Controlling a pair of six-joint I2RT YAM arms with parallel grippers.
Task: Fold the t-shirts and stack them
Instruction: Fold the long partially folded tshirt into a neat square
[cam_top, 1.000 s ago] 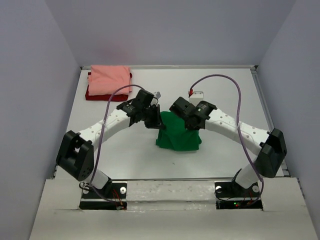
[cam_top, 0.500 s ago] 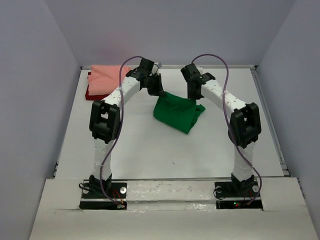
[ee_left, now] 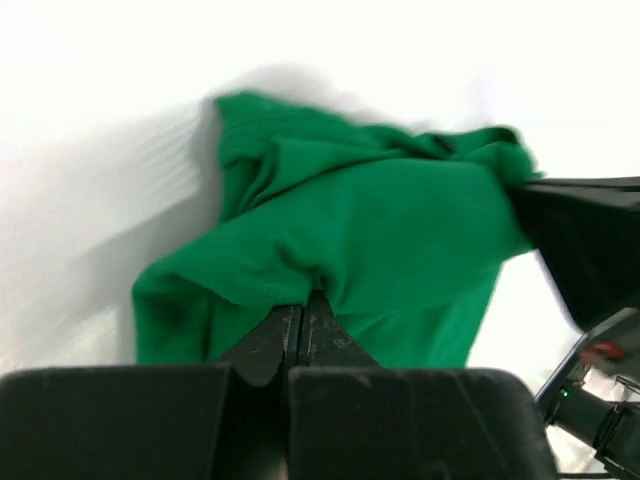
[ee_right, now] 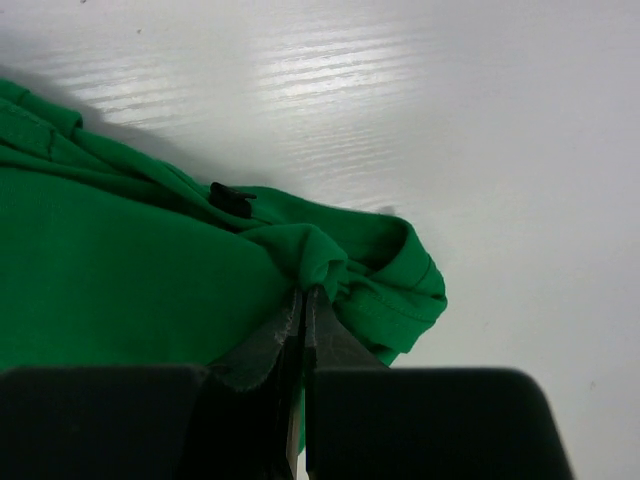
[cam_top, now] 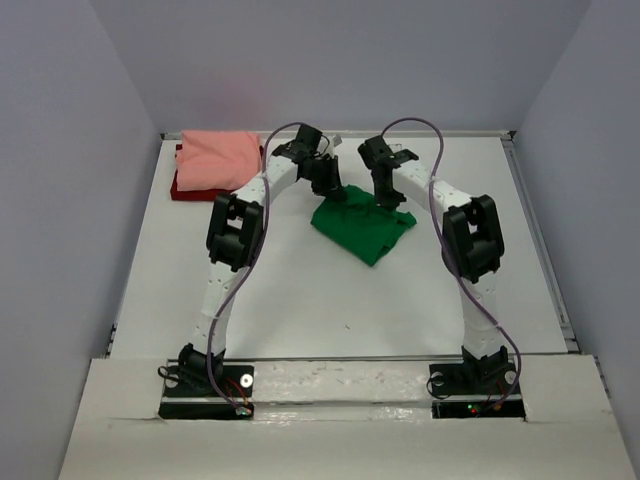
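Green t-shirt (cam_top: 362, 228), frame centre: left gripper (ee_left: 303, 312) and right gripper (ee_right: 303, 300) clamp its upper edge, likely spreading it to fold.

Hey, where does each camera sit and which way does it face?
Top external: above and behind the arms, looking down on the table; both arms, their bases, left tool and right tool show.
Left wrist: on the left arm, looking along its tool, shut on the green t-shirt.
Right wrist: on the right arm, looking along its tool, shut on the same shirt.
Shared: all show the green t-shirt.
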